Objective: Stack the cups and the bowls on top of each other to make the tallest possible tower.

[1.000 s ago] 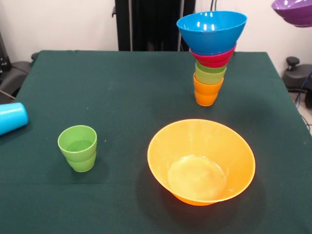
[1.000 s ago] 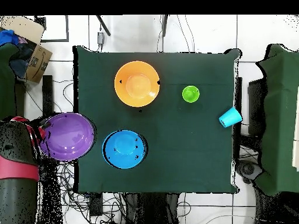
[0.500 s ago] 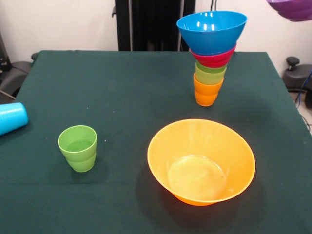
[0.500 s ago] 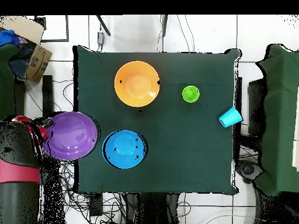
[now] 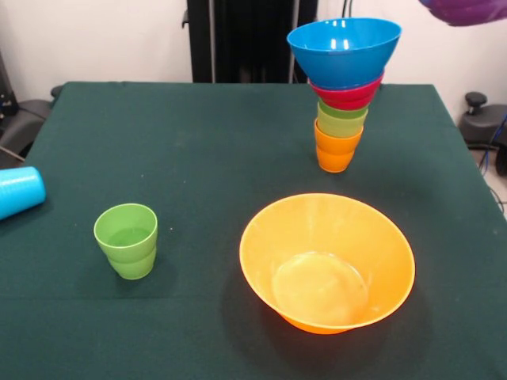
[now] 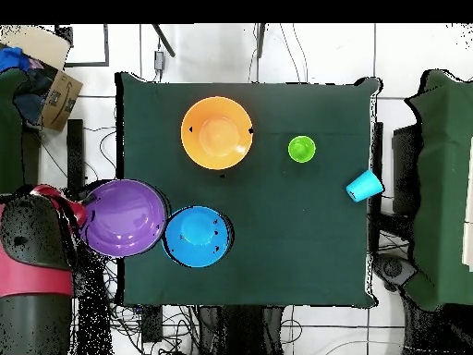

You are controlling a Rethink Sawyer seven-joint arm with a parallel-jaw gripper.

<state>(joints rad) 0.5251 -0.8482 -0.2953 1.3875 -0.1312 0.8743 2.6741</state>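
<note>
From my seat I cannot tell whether the tool is spread or clamped: the purple bowl (image 6: 125, 217) hides it from above, and the front camera catches only the bowl's underside (image 5: 467, 9) at the top edge, toward 1 o'clock. In the overhead view the red and black arm (image 6: 37, 268) sits at the 8 o'clock side of the picture with the purple bowl right against its end, but I cannot make out the contact itself. That bowl hangs over the table's (image 6: 296, 240) edge, its rim just beside the rim of the blue bowl (image 6: 197, 237) that tops the tower (image 5: 342, 95).

The tower stands on the table, upright: an orange cup (image 5: 336, 150) lowest, a lime green cup (image 5: 341, 120) nested in it, then a red bowl (image 5: 348, 93), then the blue bowl widest on top.

The large orange bowl (image 5: 326, 261) sits alone, mouth up, at 6 o'clock from the tower in the front view, well apart from it. The green stepped cup (image 5: 127, 240) stands upright at 9 o'clock from that bowl. A light blue cup (image 5: 17, 191) lies on its side at the table's edge, at 9 o'clock in the front picture.
</note>
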